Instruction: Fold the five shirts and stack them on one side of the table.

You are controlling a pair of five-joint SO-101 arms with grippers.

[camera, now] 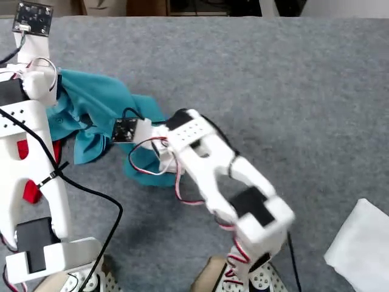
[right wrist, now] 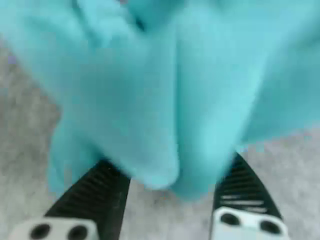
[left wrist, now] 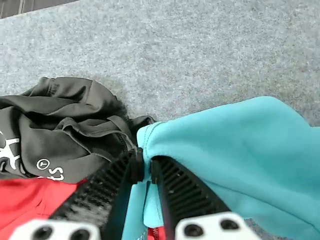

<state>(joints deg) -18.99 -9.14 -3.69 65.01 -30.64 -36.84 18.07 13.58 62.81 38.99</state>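
Left claw (left wrist: 145, 170) pinches teal shirt (left wrist: 240, 150) (near left edge of desk (camera: 273, 79)); right claw (right wrist: 172, 165) wide around it. Step, probably: spreading. Next: right should close, pull flat.

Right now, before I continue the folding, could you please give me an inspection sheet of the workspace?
Surface: grey table cover, flat.
Job's things: teal shirt bunched, unfolded; black shirt and red shirt crumpled beside it; white cloth at the table edge, maybe a folded shirt.
Clutter: nothing seen.
Hands: left hand shut on the teal shirt's edge; right hand open, teal cloth between its fingers.
Cables: black cable and red-white wires loose on the arms.
Surroundings: brown objects beyond the far edge.
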